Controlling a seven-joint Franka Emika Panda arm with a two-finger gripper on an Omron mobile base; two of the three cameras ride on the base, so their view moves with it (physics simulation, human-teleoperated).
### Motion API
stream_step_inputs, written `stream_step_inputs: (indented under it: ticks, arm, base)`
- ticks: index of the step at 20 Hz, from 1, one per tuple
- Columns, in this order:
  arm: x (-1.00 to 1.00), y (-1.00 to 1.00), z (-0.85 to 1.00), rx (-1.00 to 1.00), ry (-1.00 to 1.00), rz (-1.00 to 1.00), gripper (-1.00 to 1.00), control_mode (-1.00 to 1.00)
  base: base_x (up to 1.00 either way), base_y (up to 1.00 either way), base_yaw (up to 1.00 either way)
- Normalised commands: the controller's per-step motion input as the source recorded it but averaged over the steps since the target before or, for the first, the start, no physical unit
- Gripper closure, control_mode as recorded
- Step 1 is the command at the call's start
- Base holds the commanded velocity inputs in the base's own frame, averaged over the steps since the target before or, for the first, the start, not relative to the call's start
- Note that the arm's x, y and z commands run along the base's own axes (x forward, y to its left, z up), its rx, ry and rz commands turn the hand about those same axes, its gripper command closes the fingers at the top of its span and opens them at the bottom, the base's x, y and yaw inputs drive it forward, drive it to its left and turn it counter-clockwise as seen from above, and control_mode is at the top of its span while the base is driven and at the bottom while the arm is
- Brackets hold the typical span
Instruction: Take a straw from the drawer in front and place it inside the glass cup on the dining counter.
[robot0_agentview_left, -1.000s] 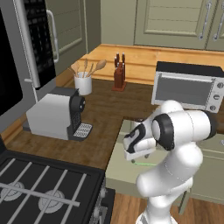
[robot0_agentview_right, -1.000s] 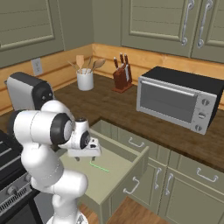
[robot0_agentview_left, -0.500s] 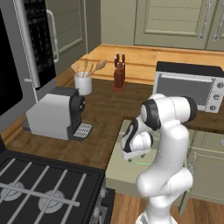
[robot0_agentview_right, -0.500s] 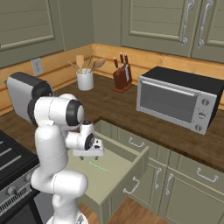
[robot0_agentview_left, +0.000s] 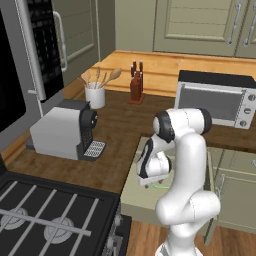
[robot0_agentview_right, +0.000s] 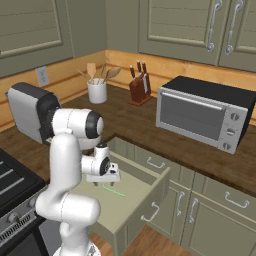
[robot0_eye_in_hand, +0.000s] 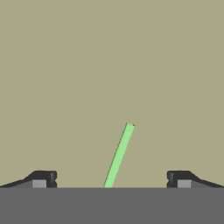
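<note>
1. The straw (robot0_eye_in_hand: 119, 155) — thin, straight, bright green — lies flat on the pale beige floor of the drawer (robot0_agentview_right: 150, 196).
2. The drawer — wide, shallow, sage-green, silver handle on its front — stands pulled open below the dark worktop.

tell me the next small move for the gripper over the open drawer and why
Probably lower straight down and then close on the straw. In the hand view the fingertips stand wide apart with the green straw lying between them on the drawer floor, not yet touched. The right base view shows the gripper just above the straw, so a short descent should bracket it.
</note>
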Motion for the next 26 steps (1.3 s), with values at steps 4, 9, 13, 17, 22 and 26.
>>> stream_step_inputs:
  ticks: [4, 9, 13, 17, 22, 26]
  arm:
    - [0.14, -0.05, -0.34, 0.00, 0.00, 0.00, -1.00, -1.00]
    - [0.00, -0.05, -0.31, 0.00, 0.00, 0.00, 1.00, -1.00]
    - [0.00, -0.18, -0.12, 0.00, 0.00, -0.02, 1.00, -1.00]
    - [0.00, -0.23, -0.04, 0.00, 0.00, -0.04, 1.00, -1.00]
    - [0.00, -0.23, -0.02, 0.00, 0.00, -0.03, 1.00, -1.00]
    - [-0.06, -0.10, 0.17, 0.00, 0.00, -0.02, 1.00, -1.00]
  base:
    - [0.00, 0.00, 0.00]
    - [0.00, 0.00, 0.00]
    - [0.00, 0.00, 0.00]
    - [0.00, 0.00, 0.00]
    - [0.00, 0.00, 0.00]
    - [0.00, 0.00, 0.00]
